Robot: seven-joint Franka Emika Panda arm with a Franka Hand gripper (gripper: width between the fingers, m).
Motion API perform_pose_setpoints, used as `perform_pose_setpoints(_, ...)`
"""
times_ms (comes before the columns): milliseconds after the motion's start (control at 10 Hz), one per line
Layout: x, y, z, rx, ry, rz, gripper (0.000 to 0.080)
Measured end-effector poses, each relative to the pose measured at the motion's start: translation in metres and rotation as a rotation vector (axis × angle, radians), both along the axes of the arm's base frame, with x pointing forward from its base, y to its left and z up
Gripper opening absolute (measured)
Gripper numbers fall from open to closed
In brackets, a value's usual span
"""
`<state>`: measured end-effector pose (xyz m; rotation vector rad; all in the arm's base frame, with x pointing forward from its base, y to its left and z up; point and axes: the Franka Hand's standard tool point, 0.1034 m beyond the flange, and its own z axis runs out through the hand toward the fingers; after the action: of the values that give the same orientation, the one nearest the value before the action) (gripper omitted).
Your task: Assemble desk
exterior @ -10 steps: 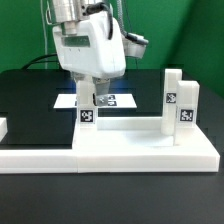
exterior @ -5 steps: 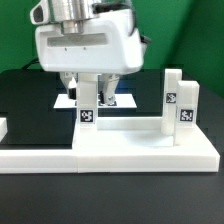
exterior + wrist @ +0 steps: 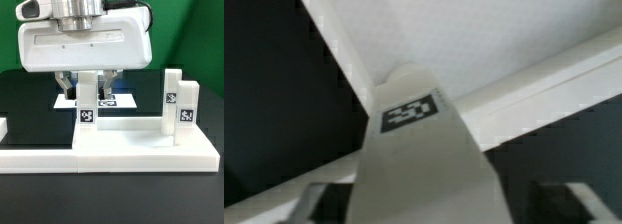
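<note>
Gripper (image 3: pixel 88 82) hangs low over the middle of the scene, its broad white body filling the upper part of the exterior view. Two dark fingers (image 3: pixel 68 84) reach down on either side of an upright white leg (image 3: pixel 88 100); one finger shows at the leg's side toward the exterior view's left, the other at the side toward the exterior view's right. The pads still stand just off the leg and are closing, so the claw does not yet grip it. This leg stands upright with a black-and-white tag (image 3: pixel 87 113) on its near face, its foot at the raised rim of the white tabletop (image 3: pixel 140 148). Wrist view looks straight down the same leg (image 3: pixel 423 150), tag (image 3: pixel 409 111) visible partway along it, finger edges (image 3: pixel 327 203) blurred to each side, pale tabletop surface (image 3: pixel 455 40) beyond. Two more legs (image 3: pixel 178 100) stand upright close together on the tabletop, toward the exterior view's right, each tagged on its near face. Tabletop lies flat at the front of the black table (image 3: pixel 30 100), with a low rim running along its back edge. Marker board (image 3: pixel 122 101) lies flat behind the gripper, partly hidden. Green backdrop (image 3: pixel 190 35) behind everything.
</note>
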<state>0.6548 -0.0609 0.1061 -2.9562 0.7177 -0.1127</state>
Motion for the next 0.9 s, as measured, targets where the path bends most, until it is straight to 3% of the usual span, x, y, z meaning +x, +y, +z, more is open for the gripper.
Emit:
perform_pose_setpoints(100,-0.0013,-0.0035,-0.0006,0.001,0.008,-0.069,0.0298)
perform_pose_setpoints(500,-0.0003,-0.0108,-0.0019,0.035,0.027,-0.524,0.0298)
perform_pose_setpoints(800,-0.0060,-0.0101,-0.0024,0.161,0.067,-1.139,0.0298)
perform_pose_setpoints(900,-0.0065,-0.0105,-0.0025,0.166,0.072,-1.168,0.0298)
